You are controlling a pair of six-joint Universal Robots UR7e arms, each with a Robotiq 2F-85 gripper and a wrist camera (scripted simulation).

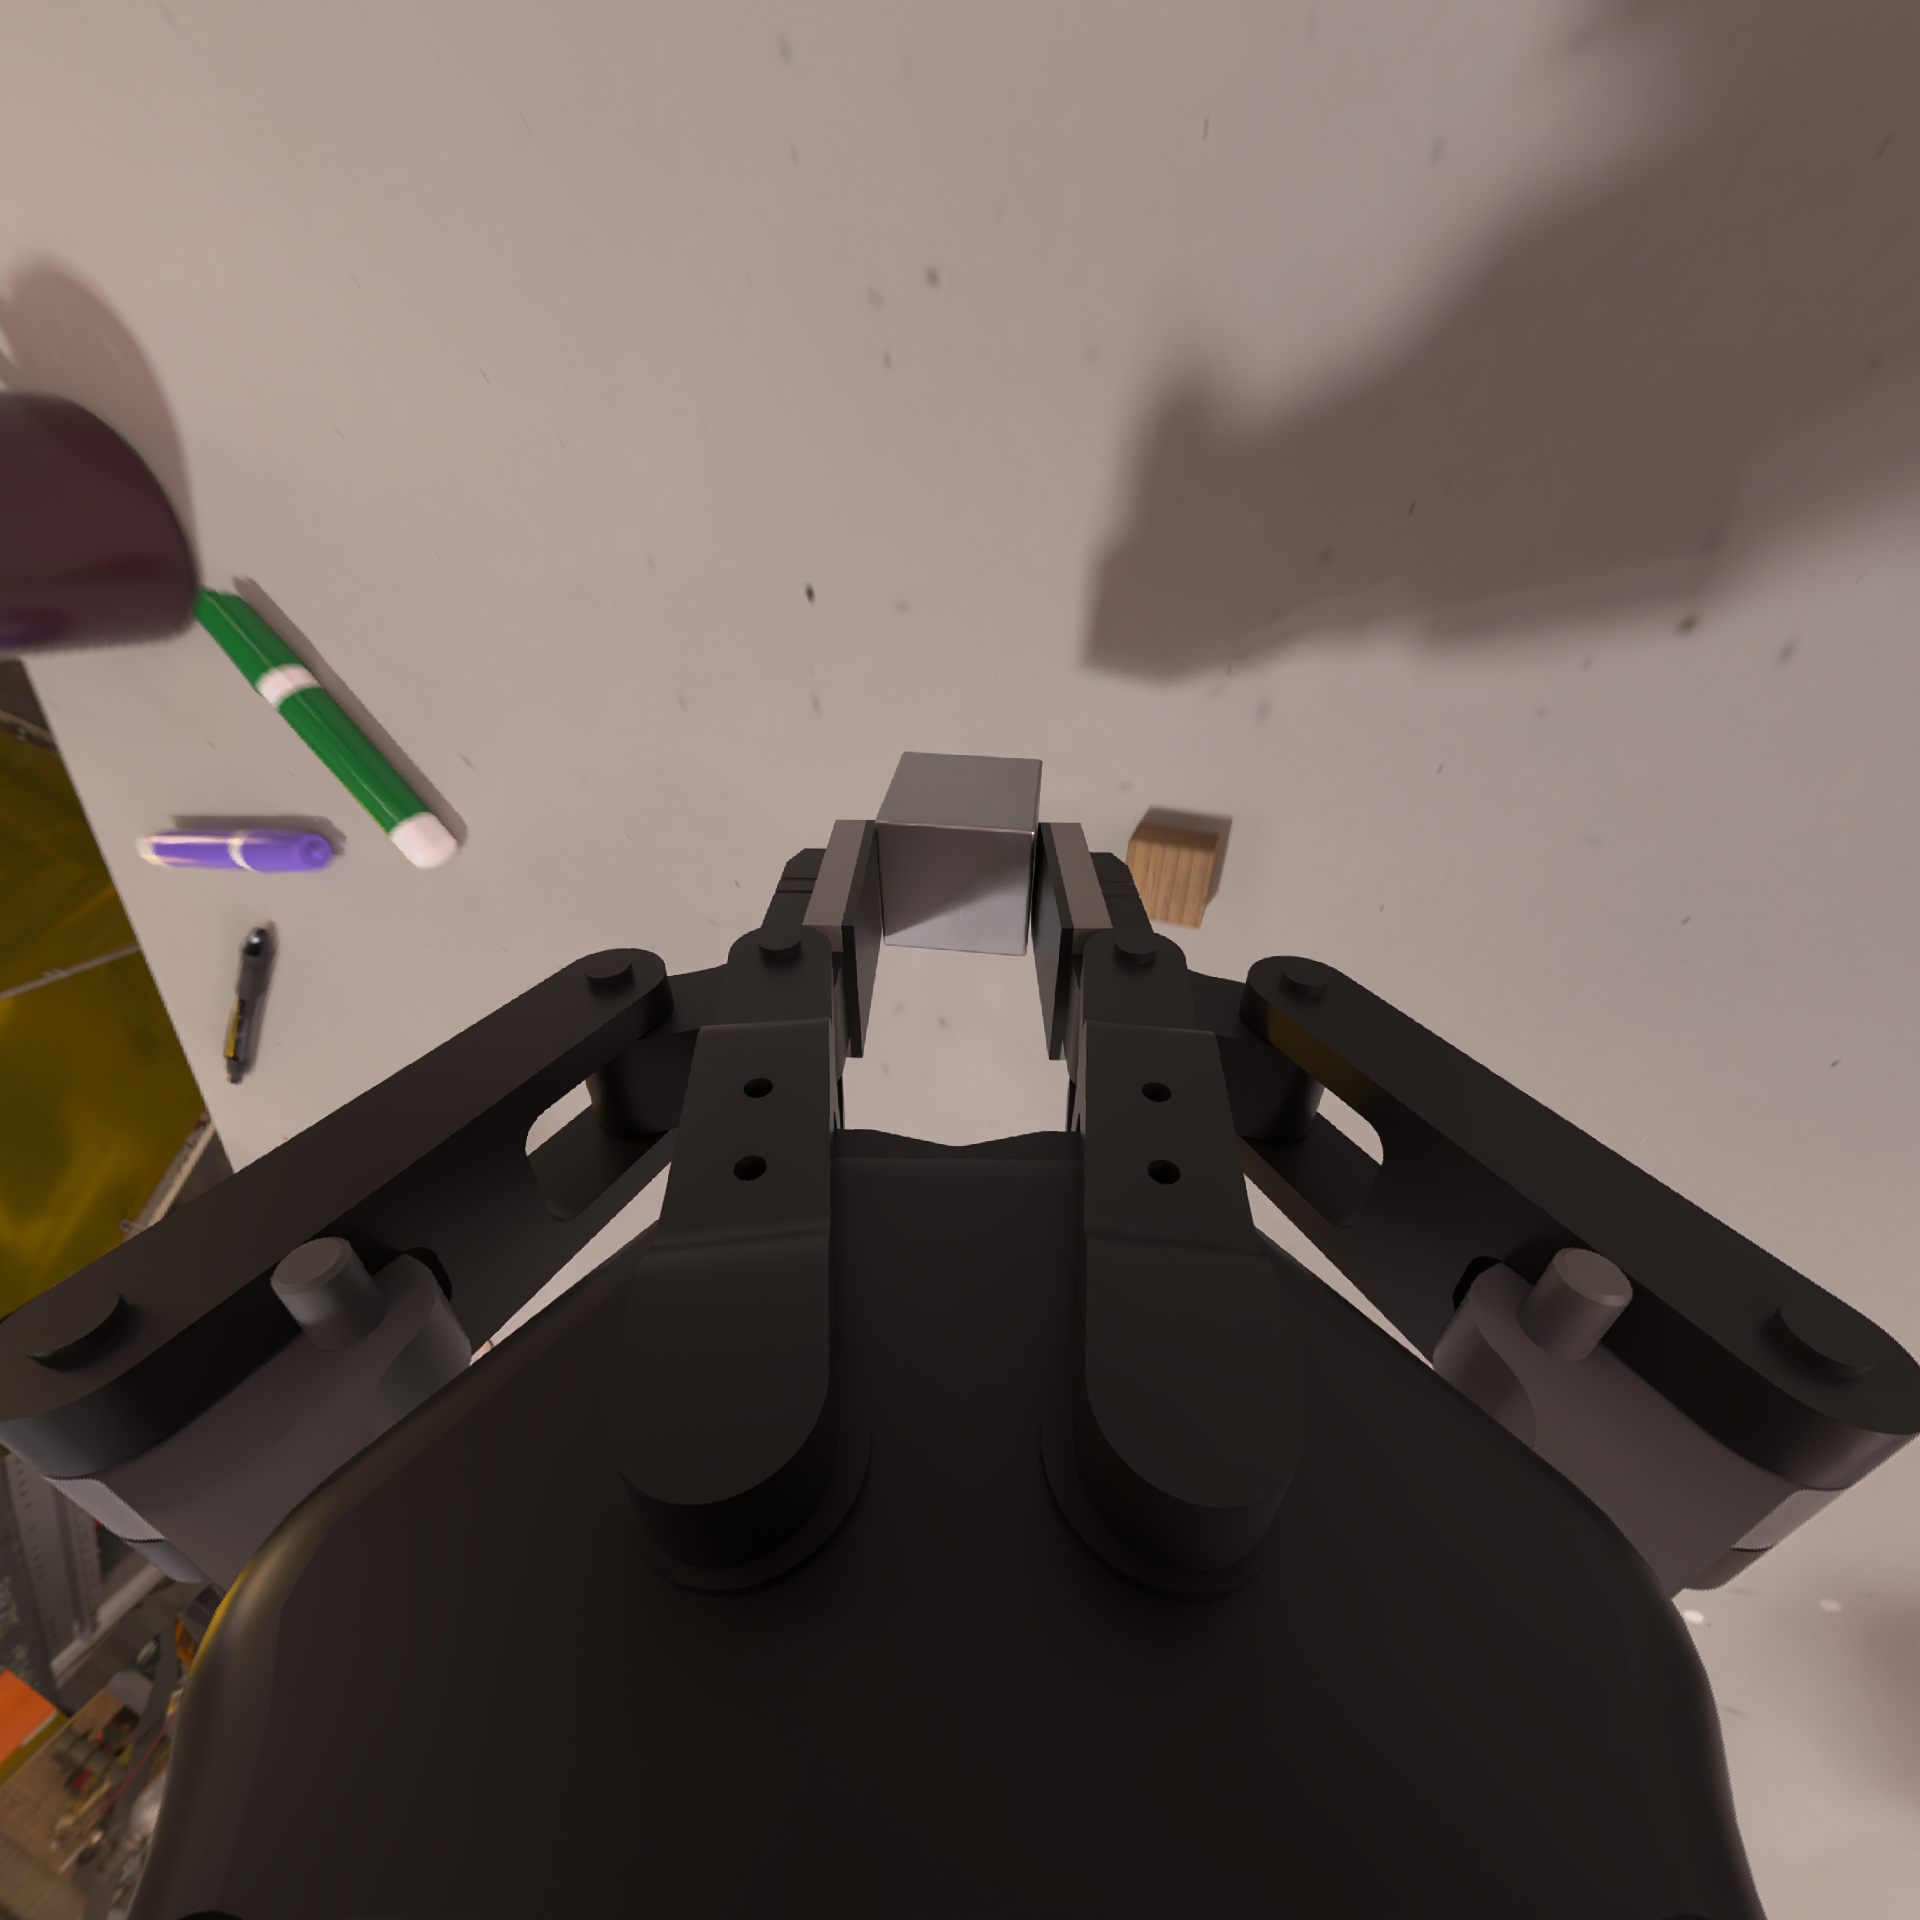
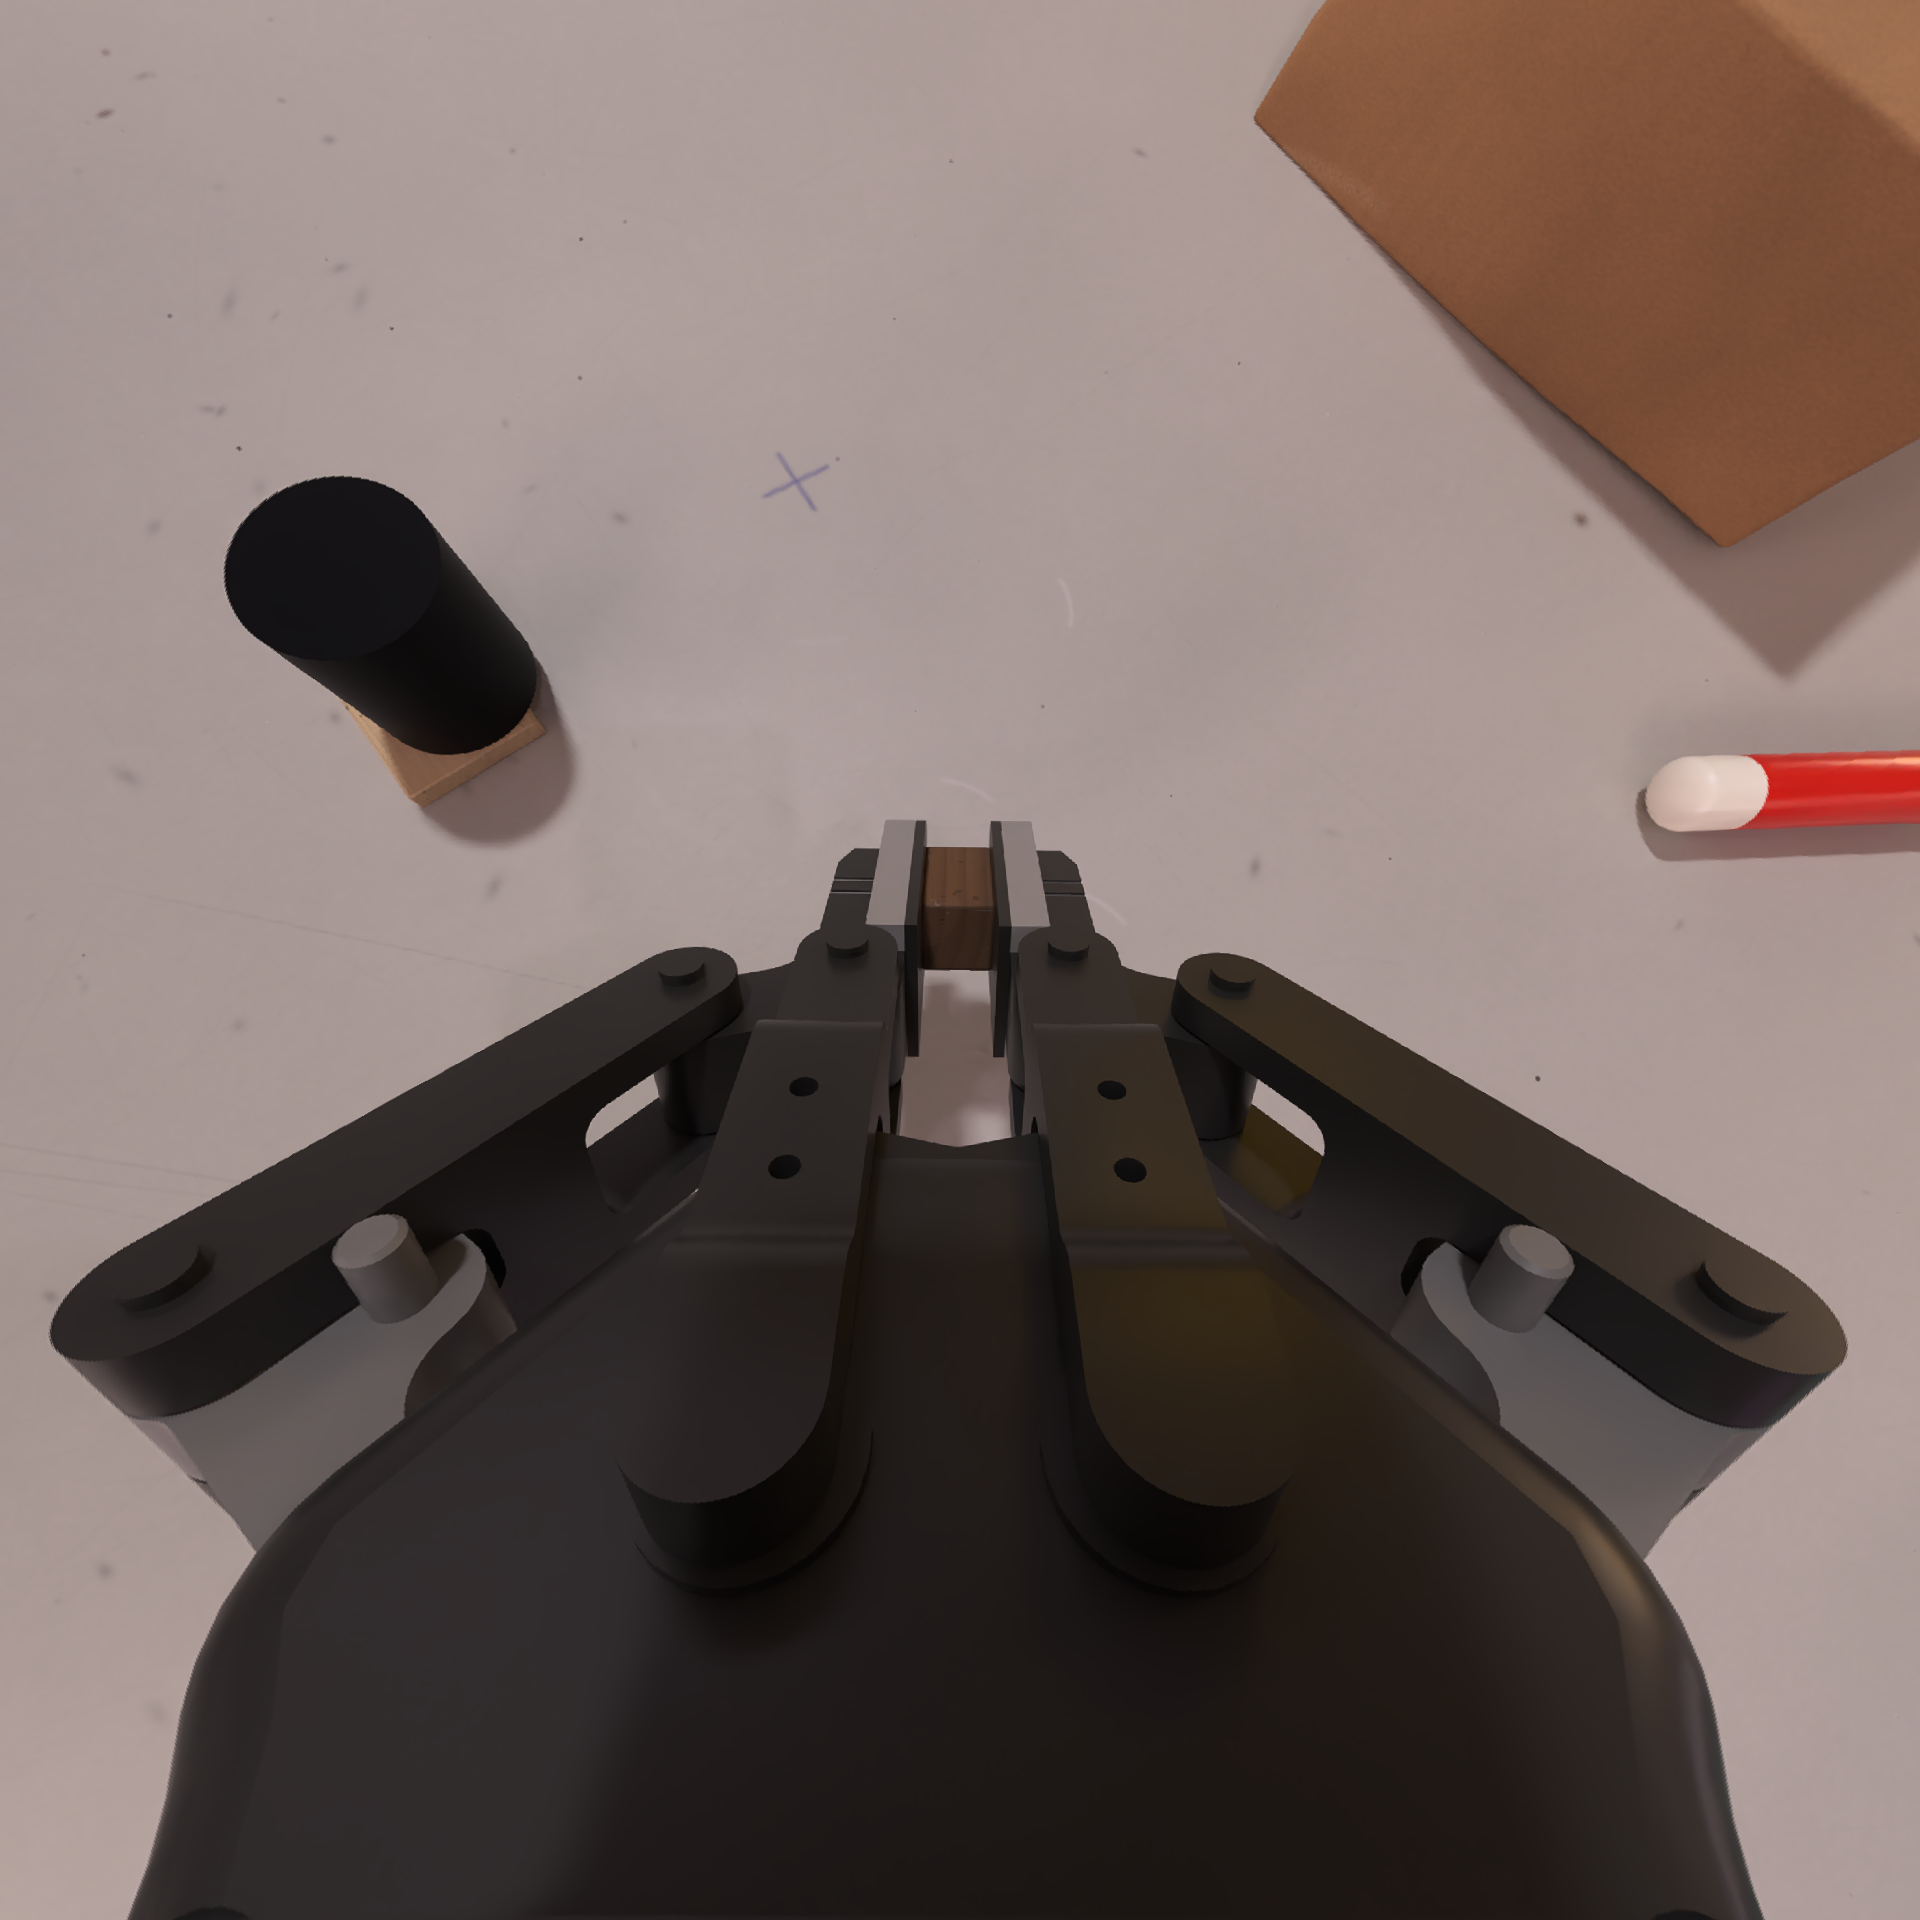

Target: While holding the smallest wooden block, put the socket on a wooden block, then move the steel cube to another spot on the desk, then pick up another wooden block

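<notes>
In the left wrist view my left gripper (image 1: 957, 868) is shut on the steel cube (image 1: 957, 852), held above the desk. A light wooden block (image 1: 1177, 868) lies on the desk just right of it. In the right wrist view my right gripper (image 2: 957, 878) is shut on the smallest wooden block (image 2: 956, 906), a dark brown cube, held above the desk. The black cylindrical socket (image 2: 379, 618) stands on a flat light wooden block (image 2: 457, 762) at the left.
On the left of the left wrist view lie a green marker (image 1: 322, 722), a purple marker (image 1: 239, 850) and a small black pen (image 1: 249, 1000), below a dark purple object (image 1: 83, 530). The desk edge runs down the far left. A cardboard box (image 2: 1621, 239) and a red marker (image 2: 1787, 802) sit at the right of the right wrist view.
</notes>
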